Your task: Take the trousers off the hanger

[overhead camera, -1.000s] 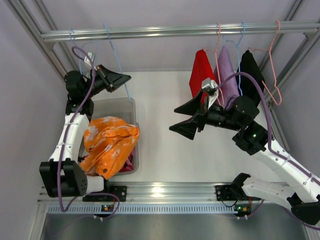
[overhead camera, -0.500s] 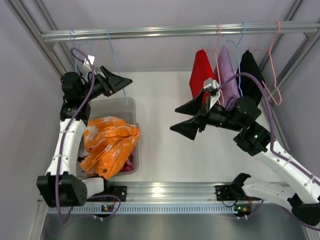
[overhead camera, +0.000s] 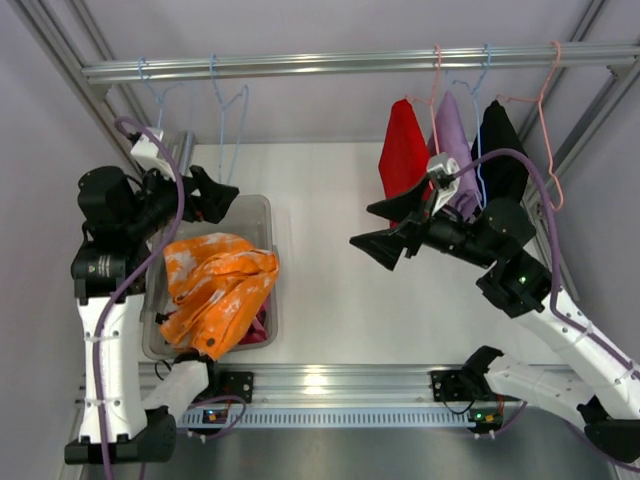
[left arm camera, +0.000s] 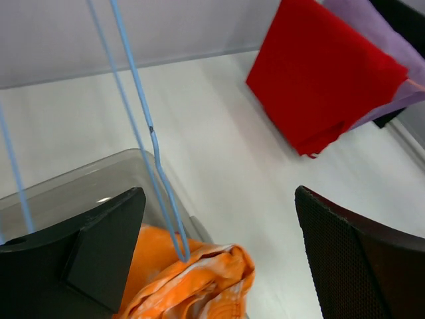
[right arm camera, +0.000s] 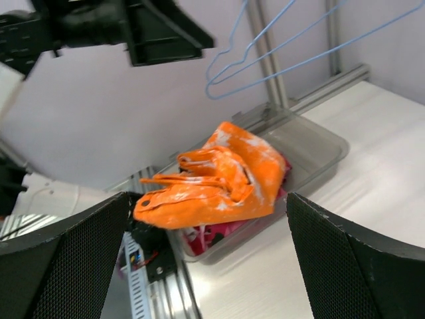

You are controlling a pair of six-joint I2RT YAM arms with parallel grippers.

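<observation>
The orange trousers [overhead camera: 215, 290] with white blotches lie heaped in the clear bin [overhead camera: 258, 208], off any hanger. Under them a pink patterned pair [right arm camera: 211, 237] shows a little. An empty blue hanger [overhead camera: 232, 110] hangs from the rail just beyond my left gripper [overhead camera: 205, 195], which is open and holds nothing. In the left wrist view the hanger wire [left arm camera: 157, 174] drops between the spread fingers [left arm camera: 99, 252], apart from both, above the orange trousers [left arm camera: 192, 286]. My right gripper [overhead camera: 362, 228] hovers open over mid-table, facing the bin [right arm camera: 312, 143] and the orange trousers [right arm camera: 219, 179].
A second empty blue hanger [overhead camera: 150, 88] hangs at the rail's left end. At the right end hang a red cloth [overhead camera: 403, 150], a purple cloth [overhead camera: 455, 150] and a black cloth [overhead camera: 500, 150] on hangers. Frame posts stand at both sides.
My left gripper has gone from shut to open, let go of the blue hanger and drawn back to the left and down. The right gripper has shifted slightly up and right.
</observation>
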